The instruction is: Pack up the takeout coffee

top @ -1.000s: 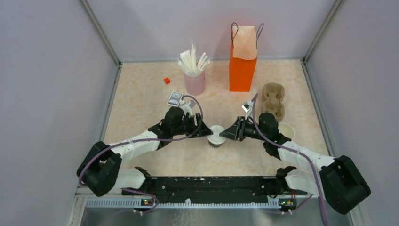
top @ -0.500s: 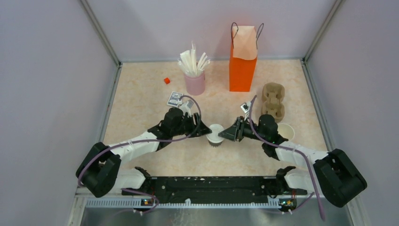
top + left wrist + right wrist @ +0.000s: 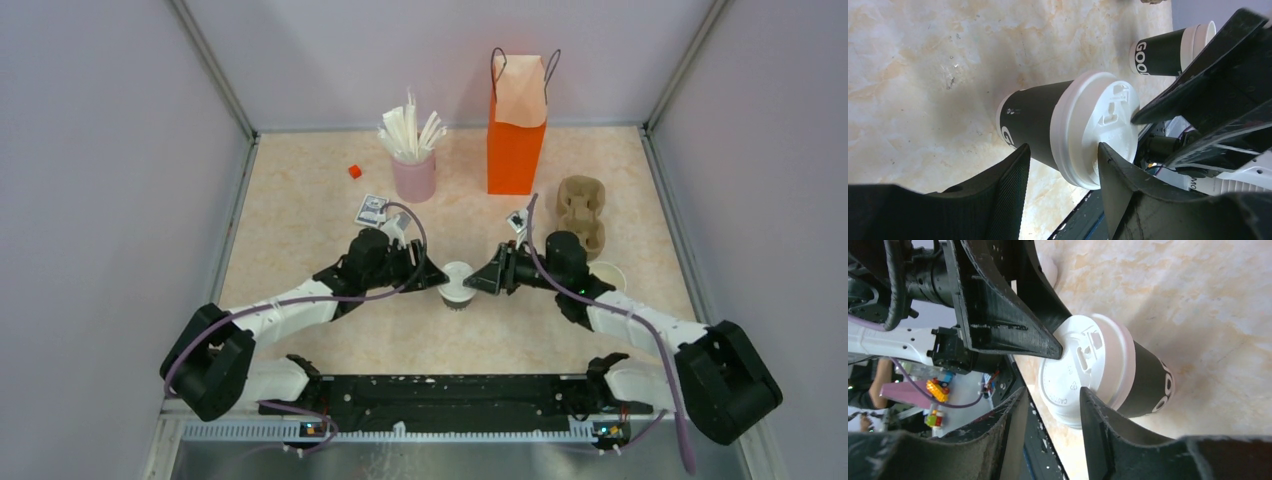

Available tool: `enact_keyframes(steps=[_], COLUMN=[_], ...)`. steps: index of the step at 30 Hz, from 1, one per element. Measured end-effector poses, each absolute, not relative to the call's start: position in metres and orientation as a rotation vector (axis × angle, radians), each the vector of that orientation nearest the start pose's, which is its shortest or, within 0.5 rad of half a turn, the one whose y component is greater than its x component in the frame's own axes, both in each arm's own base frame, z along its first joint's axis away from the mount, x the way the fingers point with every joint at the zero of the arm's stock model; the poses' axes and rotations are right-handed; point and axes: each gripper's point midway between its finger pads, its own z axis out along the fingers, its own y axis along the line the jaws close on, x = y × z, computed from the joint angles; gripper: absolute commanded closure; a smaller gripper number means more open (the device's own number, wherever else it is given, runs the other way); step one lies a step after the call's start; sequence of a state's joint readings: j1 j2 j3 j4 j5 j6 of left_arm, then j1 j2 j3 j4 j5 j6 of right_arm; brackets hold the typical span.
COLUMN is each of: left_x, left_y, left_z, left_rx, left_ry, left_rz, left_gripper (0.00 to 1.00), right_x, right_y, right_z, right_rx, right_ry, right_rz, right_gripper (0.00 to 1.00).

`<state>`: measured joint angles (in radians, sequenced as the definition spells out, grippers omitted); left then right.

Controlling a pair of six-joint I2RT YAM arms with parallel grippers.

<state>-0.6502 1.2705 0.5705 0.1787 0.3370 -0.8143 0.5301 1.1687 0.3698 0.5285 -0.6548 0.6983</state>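
The left end effector (image 3: 1063,146) and right end effector (image 3: 1053,390), both spread, press the lid (image 3: 1108,120) of the coffee cup (image 3: 1033,120). Uneven force could topple it.

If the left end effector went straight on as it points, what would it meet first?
The takeout coffee: the left end effector has its fingers astride the lidded top. The right end effector is just beyond.

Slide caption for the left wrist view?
Upright takeout coffee, its white lid touched by the left gripper and right gripper.
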Motion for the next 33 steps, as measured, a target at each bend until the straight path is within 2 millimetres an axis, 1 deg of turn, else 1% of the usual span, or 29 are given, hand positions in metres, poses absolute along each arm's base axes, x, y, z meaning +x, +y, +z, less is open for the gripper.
enact_keyframes(steps=[5, 7, 9, 13, 17, 20, 23, 26, 30, 33], left_x=[0.224, 0.222, 0.22, 0.215, 0.213, 0.214, 0.22, 0.223, 0.224, 0.225], left_y=[-0.281, -0.28, -0.28, -0.277, -0.274, -0.273, -0.273, -0.274, -0.274, -0.274], left_z=[0.117, 0.117, 0.117, 0.116, 0.115, 0.115, 0.12, 0.124, 0.123, 0.119], left_rx=[0.027, 0.016, 0.008, -0.009, -0.002, 0.018, 0.046, 0.07, 0.093, 0.106], left_ry=[2.32, 2.331, 2.342, 2.369, 2.38, 2.383, 2.36, 2.34, 2.335, 2.338], left_rz=[-1.192, -1.199, -1.203, -1.2, -1.183, -1.158, -1.133, -1.122, -1.116, -1.106], left_gripper=[0.39, 0.34, 0.3, 0.26, 0.26, 0.26, 0.26, 0.29, 0.33, 0.34], right_x=[0.213, 0.214, 0.216, 0.217, 0.217, 0.219, 0.222, 0.225, 0.229, 0.236], right_y=[0.258, 0.255, 0.252, 0.245, 0.243, 0.245, 0.246, 0.247, 0.249, 0.254], right_z=[0.165, 0.173, 0.176, 0.165, 0.157, 0.153, 0.149, 0.137, 0.122, 0.123], right_rx=[-0.34, -0.342, -0.334, -0.287, -0.241, -0.227, -0.228, -0.227, -0.244, -0.275], right_ry=[2.072, 2.089, 2.104, 2.162, 2.187, 2.192, 2.198, 2.234, 2.287, 2.287], right_rz=[1.283, 1.244, 1.213, 1.161, 1.153, 1.162, 1.158, 1.141, 1.116, 1.117], right_gripper=[0.47, 0.46, 0.45, 0.46, 0.49, 0.52, 0.54, 0.54, 0.53, 0.51])
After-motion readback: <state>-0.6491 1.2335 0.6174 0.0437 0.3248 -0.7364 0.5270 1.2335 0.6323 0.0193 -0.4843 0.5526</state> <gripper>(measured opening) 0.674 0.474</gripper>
